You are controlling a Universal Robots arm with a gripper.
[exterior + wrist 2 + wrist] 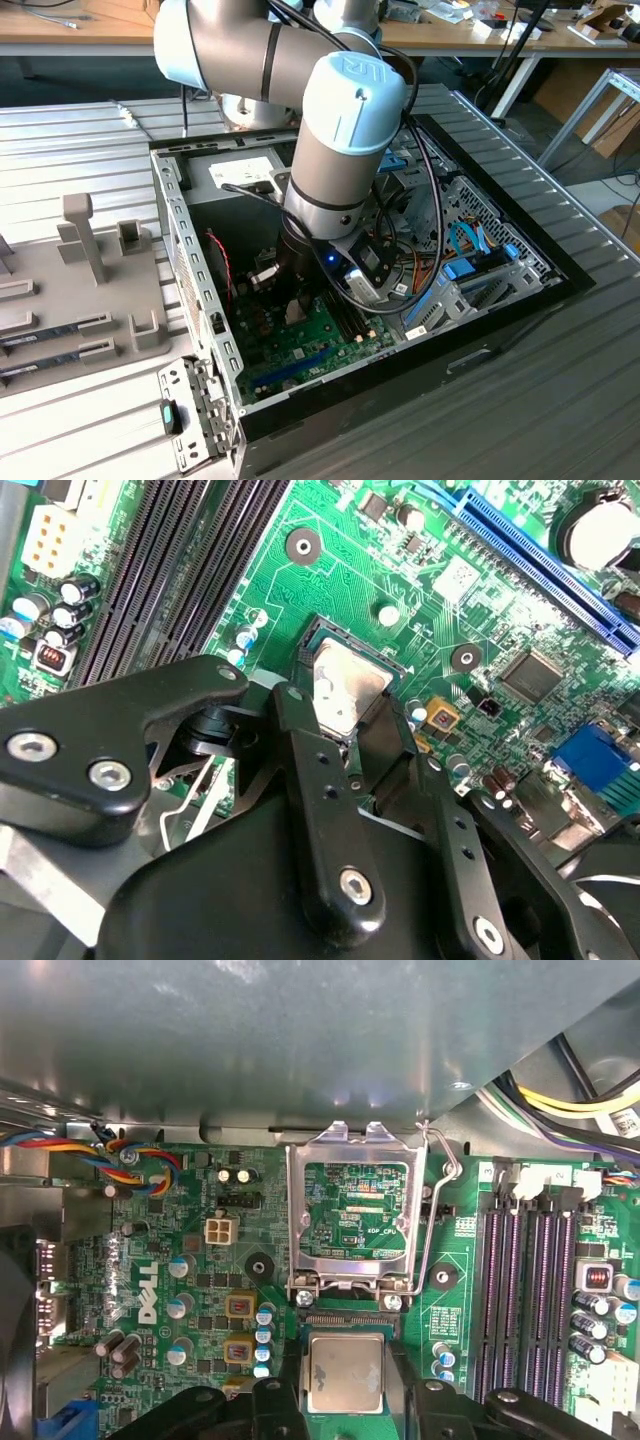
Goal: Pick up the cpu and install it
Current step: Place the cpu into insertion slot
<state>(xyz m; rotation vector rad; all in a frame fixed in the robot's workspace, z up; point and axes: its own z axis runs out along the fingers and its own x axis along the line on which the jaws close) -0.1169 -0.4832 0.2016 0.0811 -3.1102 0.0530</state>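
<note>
**Gripper and cpu.** My black 2-fingered gripper (345, 1392) is clamped on the small, flat, square cpu with a silvery-grey metal top (345, 1372). In the second wrist view, the gripper (345, 720) has its black fingers (318, 780) pressed against 2 opposite edges of the cpu (345, 685).

**Orientation.** The cpu lies flat with its metal top facing up toward both wrist cameras. It is square, so it has no long axis. Its edges run parallel to the black-framed square socket (330, 630) directly beneath it. I cannot tell whether it is fully seated there.

**Socket hardware.** Just beyond the cpu, the silver metal load plate (297, 1220) is swung open. The thin wire retention lever (432, 1230) is raised beside it.

**Board.** The socket sits on a green motherboard (470, 1290). To 1 side of the socket run 4 long black memory slots (530, 1290).

**Setting.** In the exterior view, my grey and pale-blue arm (340, 130) reaches down into an open black and silver computer case (195, 270). The case rests on a grey ribbed metal table (560, 400).
</note>
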